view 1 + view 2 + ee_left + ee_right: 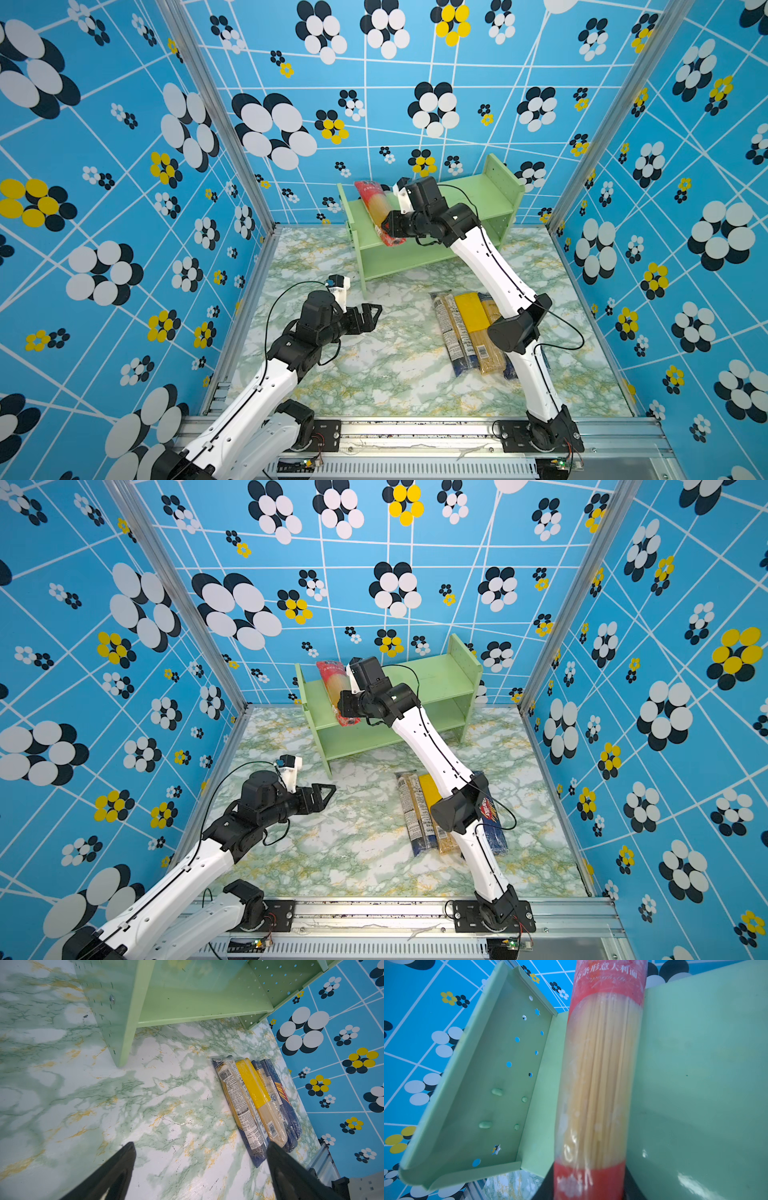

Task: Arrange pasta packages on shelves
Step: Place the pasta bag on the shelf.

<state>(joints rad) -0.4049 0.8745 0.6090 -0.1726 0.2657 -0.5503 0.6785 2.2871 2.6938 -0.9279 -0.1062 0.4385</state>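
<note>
Right gripper (391, 233) is clamping the red pack (373, 203) over the top shelf (478, 193); lowering it flat before releasing looks wise

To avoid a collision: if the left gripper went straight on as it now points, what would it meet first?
Probably the marble tabletop beside the far end of the white-label spaghetti pack; the open left gripper tilts slightly down. It may graze that pack; depth is unclear.
</note>
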